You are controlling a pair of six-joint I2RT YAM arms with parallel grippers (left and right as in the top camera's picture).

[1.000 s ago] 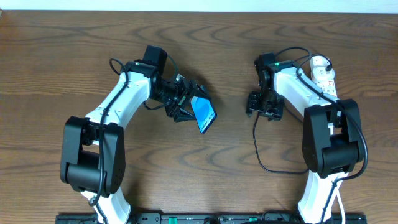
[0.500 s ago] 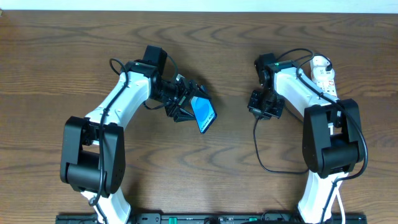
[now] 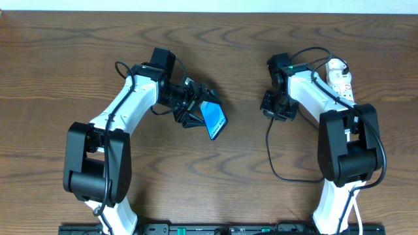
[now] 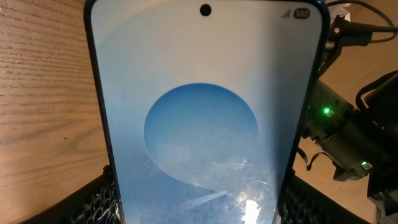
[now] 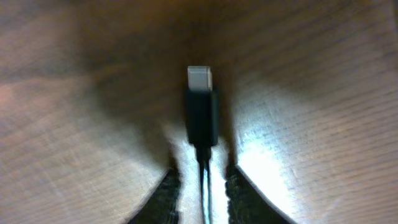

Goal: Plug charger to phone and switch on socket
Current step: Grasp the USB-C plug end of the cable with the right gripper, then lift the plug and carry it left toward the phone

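Observation:
The phone (image 3: 215,121), its screen lit blue, is held tilted above the table left of centre, and my left gripper (image 3: 201,112) is shut on its sides. It fills the left wrist view as the phone (image 4: 205,112), with dark fingers (image 4: 93,200) at both lower edges. The charger (image 3: 268,149), a thin black cable, runs down the table from my right gripper (image 3: 272,108). In the right wrist view its plug (image 5: 201,106) sticks out past my right gripper (image 5: 202,190), whose fingers stand close on either side of the cable. The socket (image 3: 338,76) lies at the back right, partly hidden by the right arm.
The black cable loops toward the right arm's base (image 3: 294,177). My right arm (image 4: 345,127), with green lights, shows beyond the phone in the left wrist view. Both arm bases stand at the table's front edge. Brown wood table (image 3: 215,46) all around.
My right gripper has closed in from wide open around the charger cable and shifted slightly toward the back. The left arm and the phone have not moved.

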